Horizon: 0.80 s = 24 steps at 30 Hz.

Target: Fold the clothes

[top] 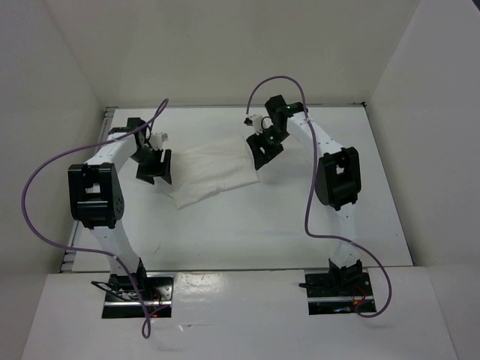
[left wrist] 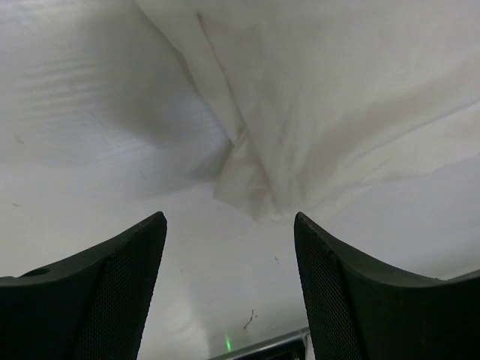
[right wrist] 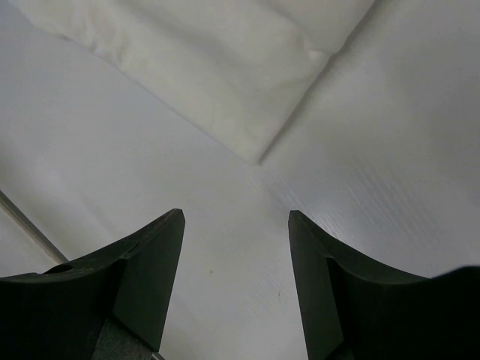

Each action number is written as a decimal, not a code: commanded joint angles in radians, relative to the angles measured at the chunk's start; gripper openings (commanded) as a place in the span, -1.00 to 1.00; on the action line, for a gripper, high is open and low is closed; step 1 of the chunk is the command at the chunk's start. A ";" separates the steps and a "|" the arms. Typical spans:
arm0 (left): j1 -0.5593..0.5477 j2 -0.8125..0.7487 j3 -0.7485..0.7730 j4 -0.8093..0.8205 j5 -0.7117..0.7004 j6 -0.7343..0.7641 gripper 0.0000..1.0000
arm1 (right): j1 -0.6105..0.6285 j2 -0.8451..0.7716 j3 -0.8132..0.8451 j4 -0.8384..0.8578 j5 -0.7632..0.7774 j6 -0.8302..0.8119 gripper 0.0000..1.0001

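The clothes (top: pixel 214 174) lie on the table as a folded, wrinkled white bundle between the two arms. My left gripper (top: pixel 155 169) hovers at the bundle's left edge, open and empty; its wrist view shows a creased corner of the clothes (left wrist: pixel 247 176) just beyond the spread fingertips (left wrist: pixel 229 225). My right gripper (top: pixel 263 154) hangs at the bundle's right end, open with nothing between its fingers. In the right wrist view a neat folded corner of the clothes (right wrist: pixel 225 82) lies ahead of the gripper (right wrist: pixel 236 217), apart from it.
The white table (top: pixel 247 232) is enclosed by white walls on the left, back and right. Purple cables (top: pixel 45 187) loop from both arms. The arm bases (top: pixel 139 296) sit at the near edge.
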 commanded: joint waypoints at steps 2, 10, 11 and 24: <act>-0.006 -0.039 -0.050 -0.054 0.051 0.033 0.51 | 0.044 0.038 0.068 0.022 -0.014 0.022 0.32; -0.024 -0.003 -0.060 -0.064 0.097 0.042 0.48 | 0.053 0.039 0.068 0.022 -0.023 0.022 0.32; -0.036 0.007 -0.049 -0.064 0.097 0.042 0.48 | 0.053 0.039 0.058 0.022 -0.023 0.022 0.32; -0.162 0.100 0.014 -0.083 0.178 0.051 0.44 | 0.062 0.019 0.016 0.079 0.070 0.073 0.32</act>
